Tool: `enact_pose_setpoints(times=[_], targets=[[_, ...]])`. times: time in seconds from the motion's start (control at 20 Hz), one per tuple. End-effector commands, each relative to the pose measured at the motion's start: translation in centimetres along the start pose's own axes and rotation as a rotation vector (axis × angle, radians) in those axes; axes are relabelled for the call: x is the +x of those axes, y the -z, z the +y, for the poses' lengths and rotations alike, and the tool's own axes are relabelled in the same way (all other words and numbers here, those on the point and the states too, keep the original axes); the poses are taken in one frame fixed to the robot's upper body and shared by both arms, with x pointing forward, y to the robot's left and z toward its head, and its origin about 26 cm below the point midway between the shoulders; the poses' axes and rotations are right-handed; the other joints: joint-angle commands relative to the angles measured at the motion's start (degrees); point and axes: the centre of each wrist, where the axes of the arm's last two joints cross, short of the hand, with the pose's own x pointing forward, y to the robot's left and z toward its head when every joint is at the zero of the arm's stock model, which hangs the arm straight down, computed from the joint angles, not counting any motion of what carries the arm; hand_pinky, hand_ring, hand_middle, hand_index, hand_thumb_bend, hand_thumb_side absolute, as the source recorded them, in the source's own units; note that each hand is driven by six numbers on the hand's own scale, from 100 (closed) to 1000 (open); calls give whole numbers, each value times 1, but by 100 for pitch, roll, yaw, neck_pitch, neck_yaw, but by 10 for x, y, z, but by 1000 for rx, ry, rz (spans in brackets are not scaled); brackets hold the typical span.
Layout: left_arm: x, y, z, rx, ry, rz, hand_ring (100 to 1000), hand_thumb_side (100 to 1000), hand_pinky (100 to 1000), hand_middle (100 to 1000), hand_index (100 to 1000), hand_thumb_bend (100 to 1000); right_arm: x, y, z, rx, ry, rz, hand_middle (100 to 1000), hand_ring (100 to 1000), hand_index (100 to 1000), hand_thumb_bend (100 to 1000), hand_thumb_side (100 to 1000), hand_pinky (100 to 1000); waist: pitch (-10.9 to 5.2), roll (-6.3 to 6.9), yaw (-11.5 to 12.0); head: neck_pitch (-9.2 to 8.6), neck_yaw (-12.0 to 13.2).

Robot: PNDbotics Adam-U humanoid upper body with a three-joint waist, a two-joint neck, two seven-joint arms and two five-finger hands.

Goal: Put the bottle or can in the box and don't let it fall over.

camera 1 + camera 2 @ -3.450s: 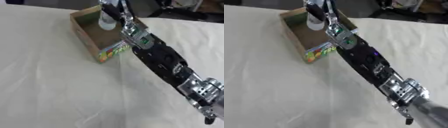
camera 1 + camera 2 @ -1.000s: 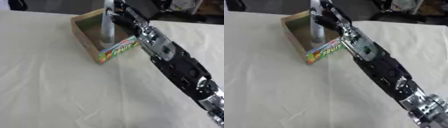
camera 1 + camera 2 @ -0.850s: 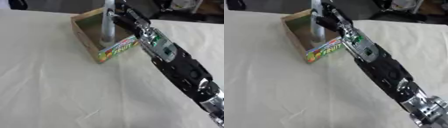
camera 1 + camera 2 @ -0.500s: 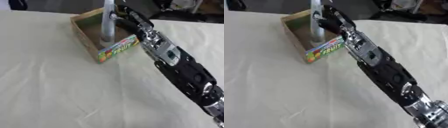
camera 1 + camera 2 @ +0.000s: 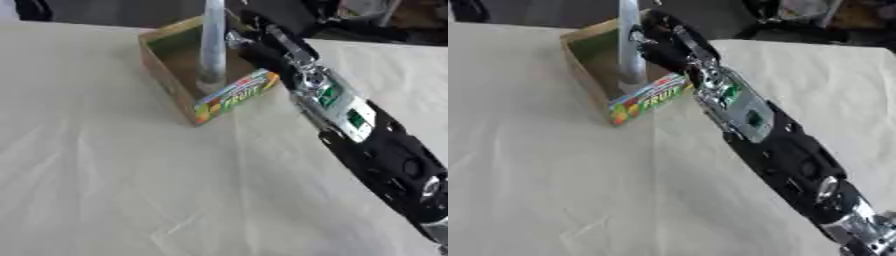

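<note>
Apparently nearly done, the bottle (image 5: 213, 45) stands upright inside the box (image 5: 168, 80) at twelve o'clock, the right hand (image 5: 658, 42) beside it, grip open, release done.

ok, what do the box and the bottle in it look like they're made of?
Box: looks like cardboard, with matte brown walls and a glossy printed FRUIT panel on one side. Bottle: pale, tall and slim with a faint sheen, probably plastic; metal can't be ruled out.
</note>
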Motion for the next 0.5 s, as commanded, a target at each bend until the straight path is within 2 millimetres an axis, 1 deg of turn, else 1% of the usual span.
enact_pose_setpoints(times=[0.05, 0.1, 0.25, 0.3, 0.5], targets=[[10, 4, 6, -2, 40, -32, 661, 338, 1000, 718, 714, 495, 16, -13, -10, -22, -13, -51, 1000, 1000, 1000, 100, 525, 1000, -132, 41, -48, 47, 76], [10, 3, 7, 0, 43, -30, 662, 338, 1000, 718, 714, 496, 17, -18, -11, -24, -6, -51, 1000, 1000, 1000, 100, 523, 1000, -148, 40, -76, 64, 104], [9, 2, 9, 4, 53, -26, 662, 339, 1000, 718, 714, 497, 19, -32, -12, -40, 28, -67, 1000, 1000, 1000, 100, 523, 1000, -187, 21, -186, 76, 295], [9, 1, 9, 4, 55, -23, 662, 339, 1000, 718, 714, 497, 17, -36, -14, -54, 36, -70, 1000, 1000, 1000, 100, 476, 1000, -199, 12, -226, 72, 336], [8, -1, 12, 8, 69, -9, 657, 341, 1000, 717, 713, 498, 2, -45, -23, -147, 59, -80, 1000, 1000, 1000, 100, 470, 1000, -258, -49, -411, 52, 333]])
